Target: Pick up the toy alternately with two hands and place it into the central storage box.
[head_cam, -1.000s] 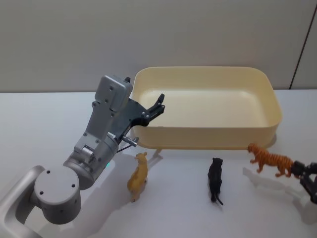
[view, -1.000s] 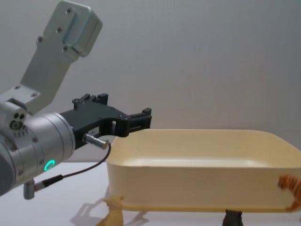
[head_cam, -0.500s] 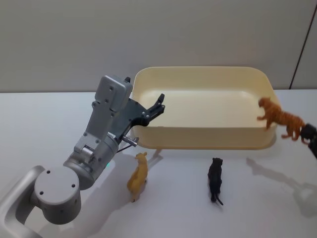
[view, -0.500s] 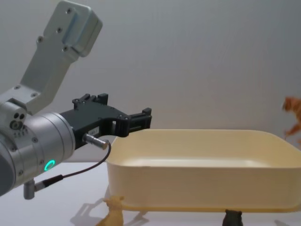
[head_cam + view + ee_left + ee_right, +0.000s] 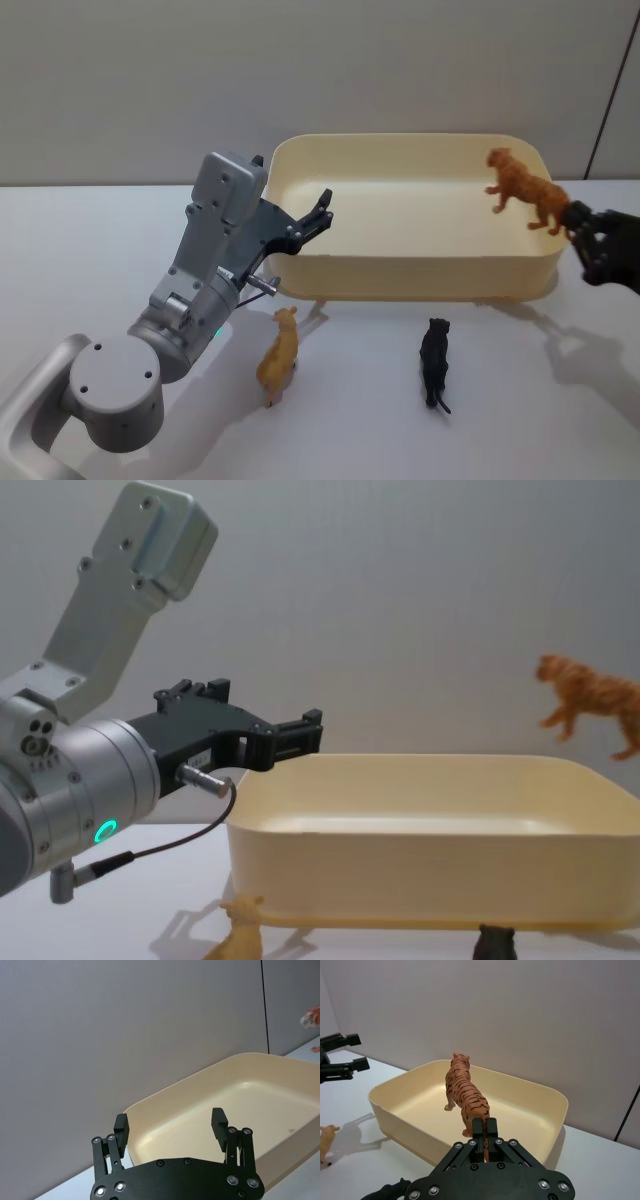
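Note:
An orange striped tiger toy hangs in the air over the right end of the central storage box, a large cream-yellow tub. My right gripper is shut on the tiger's rear. In the right wrist view the tiger stands out from the gripper above the box. The chest view shows the tiger well above the rim of the box. Over the box's left rim my left gripper hovers open with nothing between its fingers, and its wrist view shows this too.
A tan lion toy and a black panther toy stand on the white table in front of the box. My left arm's silver body reaches in from the front left. A grey wall rises behind the box.
My right gripper has lifted the tiger off the table at the front right and carried it up and leftward over the box's right end. The left arm has not moved.

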{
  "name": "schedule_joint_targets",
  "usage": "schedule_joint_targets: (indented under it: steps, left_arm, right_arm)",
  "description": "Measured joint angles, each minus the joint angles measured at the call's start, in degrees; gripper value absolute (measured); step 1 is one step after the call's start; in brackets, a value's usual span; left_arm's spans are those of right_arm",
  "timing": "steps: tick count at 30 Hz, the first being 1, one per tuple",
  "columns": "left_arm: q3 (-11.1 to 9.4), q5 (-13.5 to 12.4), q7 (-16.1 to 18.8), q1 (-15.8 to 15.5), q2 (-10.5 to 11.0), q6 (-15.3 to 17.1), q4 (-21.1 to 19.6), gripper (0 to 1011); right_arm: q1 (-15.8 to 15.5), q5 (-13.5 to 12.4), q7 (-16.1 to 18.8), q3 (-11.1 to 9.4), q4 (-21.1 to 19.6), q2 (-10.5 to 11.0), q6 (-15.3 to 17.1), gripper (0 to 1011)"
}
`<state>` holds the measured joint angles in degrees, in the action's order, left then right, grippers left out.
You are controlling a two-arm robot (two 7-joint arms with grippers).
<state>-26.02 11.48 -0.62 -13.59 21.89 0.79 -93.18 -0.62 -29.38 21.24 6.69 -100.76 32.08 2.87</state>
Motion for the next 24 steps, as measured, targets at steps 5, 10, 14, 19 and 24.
schedule_joint_targets:
  steps: [5,10,14,19,24]
  left_arm:
    - [0.0,0.0,0.0,0.0,0.0,0.0,0.0,1001]
    - [0.0,0.0,0.0,0.0,0.0,0.0,0.0,1001]
    - [0.0,0.0,0.0,0.0,0.0,0.0,0.0,1001]
    - [0.0,0.0,0.0,0.0,0.0,0.0,0.0,1001]
    - [0.0,0.0,0.0,0.0,0.0,0.0,0.0,1001]
  right_arm:
    - [4.3,5.7,-1.9,3.0,2.3,-4.2,2.7,39]
    - [7.8,10.2,-3.6,5.5,4.8,-8.0,4.2,39]
    - [10.4,13.6,-5.3,7.3,6.8,-10.8,5.0,39]
    - [13.2,17.1,-7.1,9.1,9.2,-13.8,5.6,124]
    - [14.8,19.2,-8.1,10.1,10.7,-15.5,6.0,281]
